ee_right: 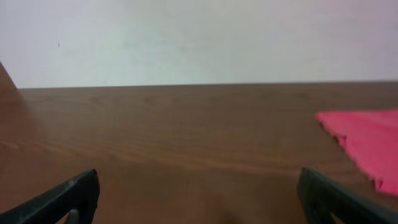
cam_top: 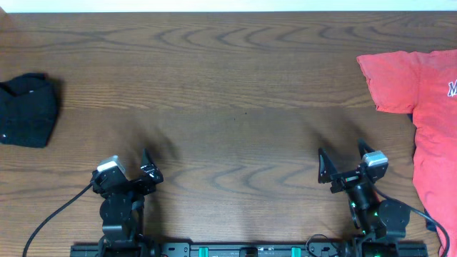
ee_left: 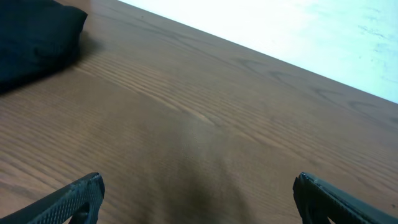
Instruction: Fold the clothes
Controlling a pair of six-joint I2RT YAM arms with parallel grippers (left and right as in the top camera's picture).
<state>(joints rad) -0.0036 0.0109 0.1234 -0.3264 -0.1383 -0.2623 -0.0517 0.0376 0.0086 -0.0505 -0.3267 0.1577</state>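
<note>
Flanking 2 gaping grippers [ee_left: 196,190] [ee_right: 199,186]: 1 black bundle [cam_top: 28,111], 1 red T-shirt [cam_top: 430,107].

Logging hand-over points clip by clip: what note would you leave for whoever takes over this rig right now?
Left gripper: open, empty, near the table's front edge.
Right gripper: open, empty, just left of the shirt.
Coral-red T-shirt: spread flat at the right edge of the table, partly out of frame, not folded.
Black cloth bundle: far left, untouched.
Done: no fold visible.
Left: probably pull the shirt in and fold it, then the bundle.
</note>
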